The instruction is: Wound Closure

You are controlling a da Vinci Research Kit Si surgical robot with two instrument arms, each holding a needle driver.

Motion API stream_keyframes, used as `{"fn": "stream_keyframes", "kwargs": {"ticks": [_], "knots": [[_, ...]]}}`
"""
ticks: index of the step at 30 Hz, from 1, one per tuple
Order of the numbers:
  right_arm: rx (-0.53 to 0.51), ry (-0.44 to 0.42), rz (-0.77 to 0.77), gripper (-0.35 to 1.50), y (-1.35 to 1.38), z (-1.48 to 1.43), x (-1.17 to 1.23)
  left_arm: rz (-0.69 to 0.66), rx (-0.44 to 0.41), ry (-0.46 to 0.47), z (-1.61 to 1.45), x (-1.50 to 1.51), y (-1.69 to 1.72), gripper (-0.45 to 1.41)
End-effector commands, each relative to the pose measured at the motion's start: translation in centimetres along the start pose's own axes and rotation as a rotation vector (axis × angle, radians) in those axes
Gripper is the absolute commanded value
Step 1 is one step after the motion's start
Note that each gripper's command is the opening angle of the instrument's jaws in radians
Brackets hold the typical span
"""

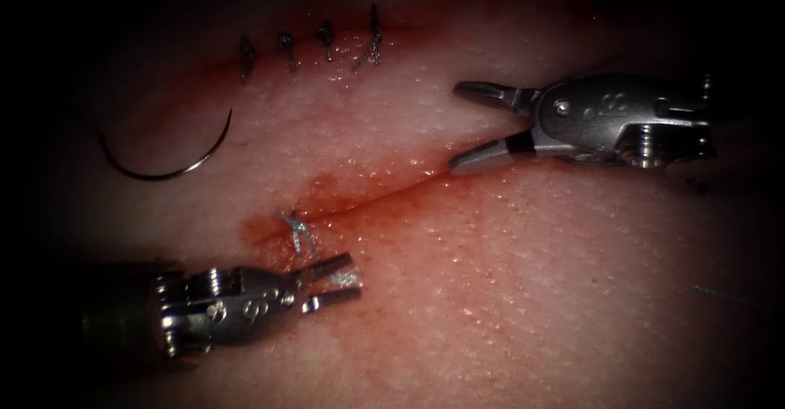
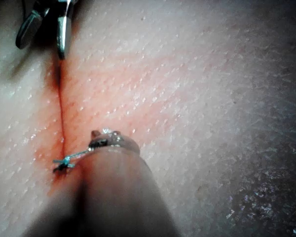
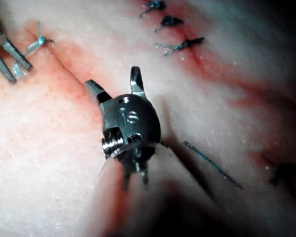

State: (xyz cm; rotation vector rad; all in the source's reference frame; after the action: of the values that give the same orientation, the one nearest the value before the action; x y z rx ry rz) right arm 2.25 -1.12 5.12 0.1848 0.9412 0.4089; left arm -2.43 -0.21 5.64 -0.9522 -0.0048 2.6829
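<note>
Needle, a thin curved steel one, lies loose on the pale, pebbled pork tissue in the endoscope view, well left of the open cut and below a row of four dark knotted stitches. Its arc opens upward, the long axis running left to right. No tool holds it. The left arm's steel needle driver sits nearer to it, jaws parted and empty, just below a pale knotted stitch at the cut's left end. The right arm's needle driver has its jaws spread wide over the cut's right end, gripping nothing. Glossy red fluid stains the cut's margins.

From the left wrist, the cut runs as a thin red line to a teal knotted stitch beside the left tool's tip.

From the right wrist, the right tool shows both jaws apart and empty above wet tissue; a loose dark thread end lies nearby.
</note>
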Motion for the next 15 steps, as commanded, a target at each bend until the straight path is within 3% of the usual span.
{"fn": "stream_keyframes", "kwargs": {"ticks": [1, 5, 13, 15], "knots": [[0.008, 0.001, -0.001, 0.98, -0.04, 0.12, -0.04, -0.002, -0.003, 0.003, 0.07, 0.00, 0.06, 0.29], [0.011, 0.001, 0.001, 0.98, -0.05, 0.15, -0.07, -0.001, 0.005, 0.011, 0.08, 0.00, 0.06, 0.44], [0.028, 0.004, -0.004, 0.89, -0.08, 0.20, -0.08, -0.009, 0.013, 0.011, 0.09, 0.02, 0.07, 0.40], [0.039, 0.009, -0.009, 0.86, -0.10, 0.22, -0.10, -0.001, 0.018, 0.021, 0.09, 0.04, 0.07, 0.32]]}}
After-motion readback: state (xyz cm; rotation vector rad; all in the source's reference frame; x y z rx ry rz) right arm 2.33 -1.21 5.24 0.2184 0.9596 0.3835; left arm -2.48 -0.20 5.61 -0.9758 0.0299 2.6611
